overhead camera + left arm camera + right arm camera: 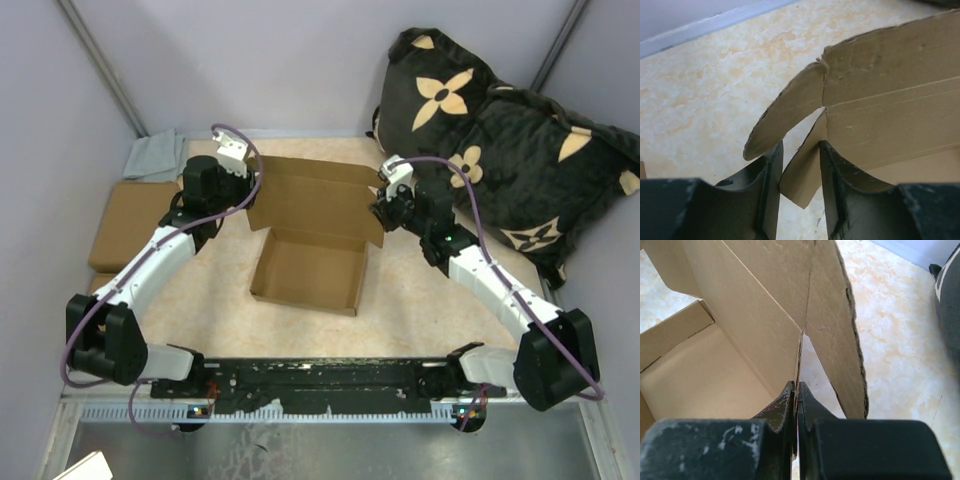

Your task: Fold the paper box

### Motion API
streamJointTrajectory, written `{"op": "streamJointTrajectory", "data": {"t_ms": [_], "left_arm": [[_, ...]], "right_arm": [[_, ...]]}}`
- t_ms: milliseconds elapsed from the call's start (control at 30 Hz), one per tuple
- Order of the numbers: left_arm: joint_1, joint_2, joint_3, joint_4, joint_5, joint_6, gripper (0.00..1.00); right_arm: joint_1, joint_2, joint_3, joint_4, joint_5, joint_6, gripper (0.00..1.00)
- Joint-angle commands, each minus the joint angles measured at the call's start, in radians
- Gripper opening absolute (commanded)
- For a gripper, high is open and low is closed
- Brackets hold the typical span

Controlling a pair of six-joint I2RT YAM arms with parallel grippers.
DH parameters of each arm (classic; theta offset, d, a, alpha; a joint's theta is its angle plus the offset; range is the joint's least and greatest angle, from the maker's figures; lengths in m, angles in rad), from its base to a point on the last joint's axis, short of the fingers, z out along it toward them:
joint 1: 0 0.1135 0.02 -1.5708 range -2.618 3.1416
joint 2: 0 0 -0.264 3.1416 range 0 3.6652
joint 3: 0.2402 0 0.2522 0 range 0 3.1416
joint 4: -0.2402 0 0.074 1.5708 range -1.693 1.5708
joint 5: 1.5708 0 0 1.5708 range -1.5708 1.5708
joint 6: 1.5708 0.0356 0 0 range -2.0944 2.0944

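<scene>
The paper box [310, 268], plain brown cardboard, sits mid-table with its tray walls raised and its lid panel [318, 192] standing at the back. At the lid's left edge my left gripper [247, 200] has its jaws apart. In the left wrist view a small side flap [802, 175] slants across the gap between its fingers [771, 185], and a rounded lid flap [785, 117] curls above. My right gripper [380, 208] is at the lid's right edge. In the right wrist view the right gripper [797, 386] is shut on a thin flap edge [801, 355] of the box.
A black cushion with beige flower shapes [500, 150] fills the back right corner, close behind the right arm. Two brown cardboard blocks [130, 220] and a grey cloth [155, 155] lie at the left. Walls close off the back and both sides.
</scene>
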Motion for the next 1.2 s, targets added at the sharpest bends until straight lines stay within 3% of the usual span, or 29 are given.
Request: {"op": "streamJointTrajectory", "data": {"t_ms": [0,233,400,467,633,833,1167], "left_arm": [[-0.003,-0.009,0.045,-0.04,0.04,0.009,0.38],[-0.003,-0.063,0.048,-0.067,0.098,-0.033,0.25],[-0.003,-0.083,0.03,-0.08,0.122,-0.064,0.04],[-0.003,-0.106,0.009,-0.065,0.132,-0.078,0.01],[-0.003,-0.14,-0.022,-0.039,0.15,-0.092,0.0],[-0.003,-0.161,-0.029,-0.034,0.171,-0.1,0.0],[-0.004,-0.159,-0.03,-0.033,0.215,-0.135,0.0]], "right_arm": [[0.004,0.023,0.066,-0.002,-0.002,-0.006,0.01],[0.004,0.077,0.153,-0.102,0.017,0.019,0.06],[0.004,0.116,0.261,-0.242,0.039,0.061,0.19],[0.004,0.135,0.319,-0.317,0.049,0.066,0.22],[0.004,0.202,0.459,-0.498,0.058,0.065,0.25],[0.004,0.313,0.618,-0.731,0.079,0.071,0.22],[0.004,0.362,0.654,-0.823,0.121,0.113,0.18]]}}
